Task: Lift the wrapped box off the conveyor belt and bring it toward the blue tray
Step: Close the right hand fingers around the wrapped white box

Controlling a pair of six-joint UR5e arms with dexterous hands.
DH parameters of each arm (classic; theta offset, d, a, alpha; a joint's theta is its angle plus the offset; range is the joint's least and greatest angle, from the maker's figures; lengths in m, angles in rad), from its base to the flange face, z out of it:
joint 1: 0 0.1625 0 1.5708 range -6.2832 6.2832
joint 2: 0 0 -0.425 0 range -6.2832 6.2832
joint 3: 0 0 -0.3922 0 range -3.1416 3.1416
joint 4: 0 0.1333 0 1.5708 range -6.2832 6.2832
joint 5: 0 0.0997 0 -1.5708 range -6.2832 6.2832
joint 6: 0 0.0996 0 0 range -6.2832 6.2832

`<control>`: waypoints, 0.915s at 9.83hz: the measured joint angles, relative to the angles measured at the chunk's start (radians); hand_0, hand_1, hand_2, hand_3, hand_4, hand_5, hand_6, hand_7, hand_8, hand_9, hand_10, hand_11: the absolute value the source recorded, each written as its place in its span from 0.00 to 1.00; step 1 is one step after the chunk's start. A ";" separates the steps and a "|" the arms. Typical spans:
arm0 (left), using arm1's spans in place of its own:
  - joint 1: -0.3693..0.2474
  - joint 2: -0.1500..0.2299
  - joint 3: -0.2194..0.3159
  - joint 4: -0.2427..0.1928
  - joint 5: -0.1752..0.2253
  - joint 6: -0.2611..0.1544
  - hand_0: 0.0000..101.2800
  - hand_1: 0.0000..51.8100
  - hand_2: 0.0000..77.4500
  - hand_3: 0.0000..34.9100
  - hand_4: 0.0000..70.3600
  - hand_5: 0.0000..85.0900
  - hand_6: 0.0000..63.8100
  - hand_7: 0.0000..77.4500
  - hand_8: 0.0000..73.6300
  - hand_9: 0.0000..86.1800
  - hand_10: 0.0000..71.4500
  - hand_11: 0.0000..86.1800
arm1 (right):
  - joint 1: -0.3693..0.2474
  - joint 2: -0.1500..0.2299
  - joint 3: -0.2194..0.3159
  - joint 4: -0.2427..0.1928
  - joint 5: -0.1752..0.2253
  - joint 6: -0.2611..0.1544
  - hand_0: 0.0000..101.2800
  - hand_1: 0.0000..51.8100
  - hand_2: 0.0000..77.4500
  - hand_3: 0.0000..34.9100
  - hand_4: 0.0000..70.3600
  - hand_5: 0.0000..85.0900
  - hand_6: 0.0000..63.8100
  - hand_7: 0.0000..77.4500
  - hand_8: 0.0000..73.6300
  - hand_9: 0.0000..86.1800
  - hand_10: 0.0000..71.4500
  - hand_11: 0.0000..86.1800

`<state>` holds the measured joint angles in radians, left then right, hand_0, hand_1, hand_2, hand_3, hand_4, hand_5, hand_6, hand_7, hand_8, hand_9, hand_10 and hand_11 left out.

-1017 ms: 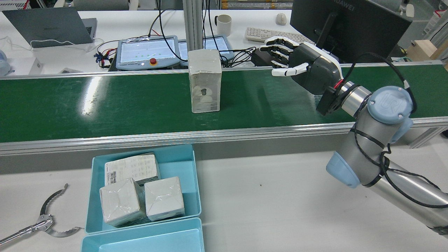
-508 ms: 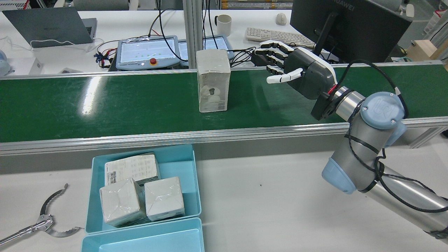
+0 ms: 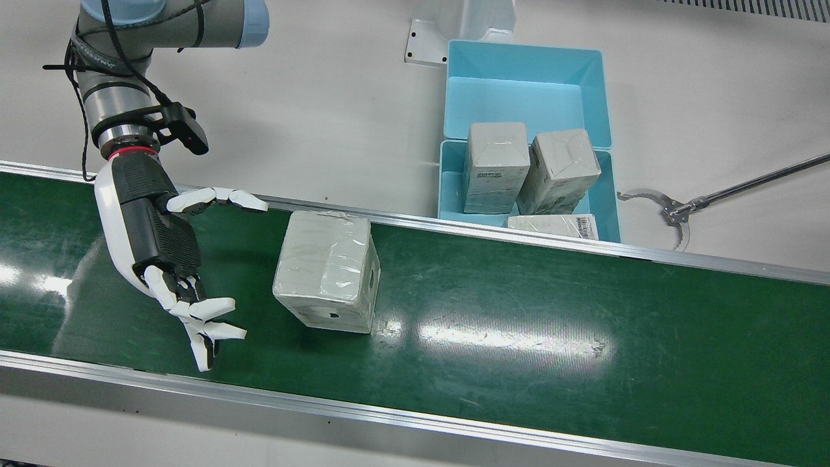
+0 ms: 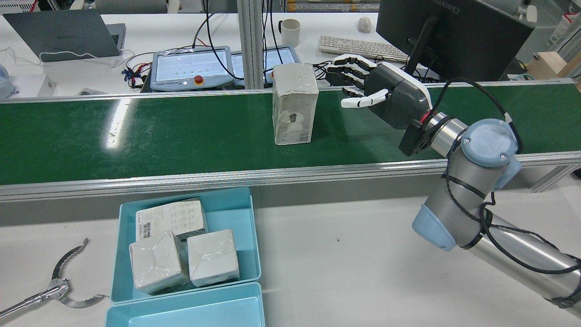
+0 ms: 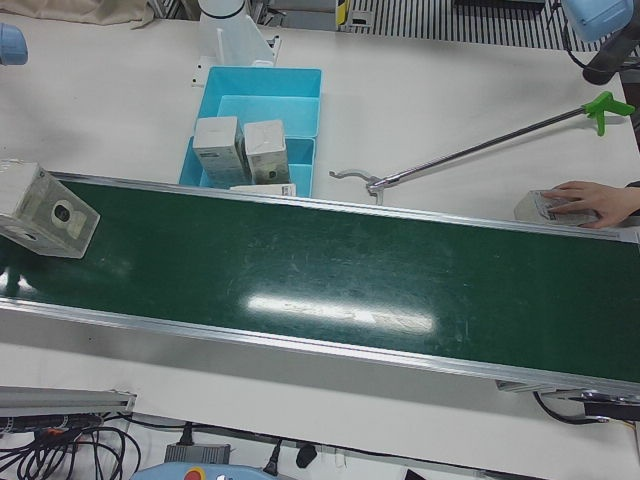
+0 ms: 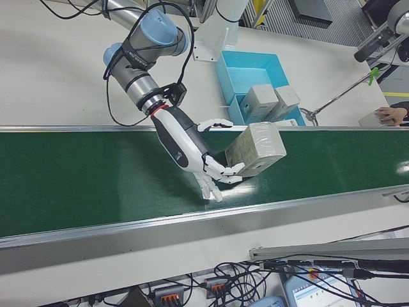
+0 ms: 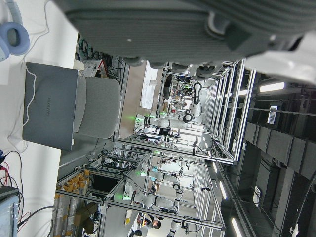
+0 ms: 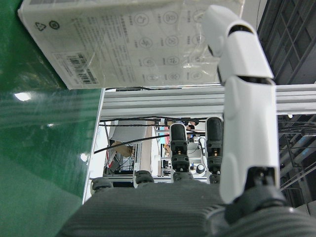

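Reaching, not yet grasping: the right hand (image 3: 159, 246) hangs over the conveyor belt (image 3: 519, 337) with its fingers (image 3: 204, 324) spread wide and its thumb (image 3: 220, 198) stretched out toward the counter side, holding nothing. Palm faces the wrapped box (image 3: 327, 269), which stands on the belt just beside the hand, square in front of the open palm, with a clear strip of green showing between fingertips and wrapping in the front view. The hand's own camera shows the box's printed face near the thumb, yet no contact that I can make out.

Out past the box, on the counter beyond the belt's near rail, sits the blue tray (image 3: 600, 139) with three wrapped boxes already inside, and a long reacher tool (image 3: 674, 207) lies just past that. At the belt's far end a person's hand (image 5: 595, 203) rests on another parcel.

As for the left hand (image 7: 197, 29), only a blurred underside shows in its own camera, but it is idle and empty; whether open or closed I cannot tell.

So the approach is the step in hand. Next move, by my reckoning: close that last gap, get fingers round the far face and thumb on the near one, squeeze firmly since the film looks slippery, then lift clear of the rail.
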<state>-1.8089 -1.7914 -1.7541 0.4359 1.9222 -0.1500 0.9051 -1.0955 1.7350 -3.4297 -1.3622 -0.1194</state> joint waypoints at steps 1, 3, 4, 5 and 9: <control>0.000 0.000 0.000 0.000 0.000 0.000 0.00 0.00 0.01 0.00 0.00 0.01 0.00 0.00 0.00 0.00 0.01 0.00 | -0.003 0.004 -0.007 0.000 0.000 -0.001 0.49 0.34 0.30 0.60 0.15 0.41 0.03 0.30 0.00 0.04 0.00 0.02; 0.000 0.000 0.000 0.000 0.000 0.000 0.00 0.00 0.01 0.00 0.00 0.01 0.00 0.00 0.00 0.00 0.01 0.00 | -0.010 0.008 -0.012 0.000 0.001 -0.006 0.49 0.34 0.30 0.60 0.15 0.41 0.03 0.30 0.00 0.04 0.00 0.01; 0.000 0.000 0.000 0.000 0.000 0.000 0.00 0.00 0.01 0.00 0.00 0.01 0.00 0.01 0.00 0.00 0.00 0.00 | -0.012 0.008 -0.012 0.000 0.001 -0.006 0.49 0.34 0.30 0.63 0.15 0.41 0.03 0.30 0.00 0.04 0.00 0.01; 0.000 0.000 0.000 0.000 0.000 0.000 0.00 0.00 0.01 0.00 0.00 0.01 0.00 0.00 0.00 0.00 0.00 0.00 | -0.013 0.008 -0.012 0.000 0.001 -0.006 0.49 0.34 0.30 0.63 0.15 0.41 0.04 0.31 0.00 0.04 0.00 0.02; 0.000 0.000 0.000 0.000 0.000 0.000 0.00 0.00 0.01 0.00 0.00 0.01 0.00 0.01 0.00 0.00 0.00 0.00 | -0.015 0.013 -0.013 -0.001 0.002 -0.008 0.49 0.34 0.30 0.62 0.14 0.41 0.04 0.31 0.00 0.04 0.00 0.02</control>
<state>-1.8090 -1.7914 -1.7541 0.4360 1.9223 -0.1500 0.8901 -1.0825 1.7221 -3.4304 -1.3606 -0.1276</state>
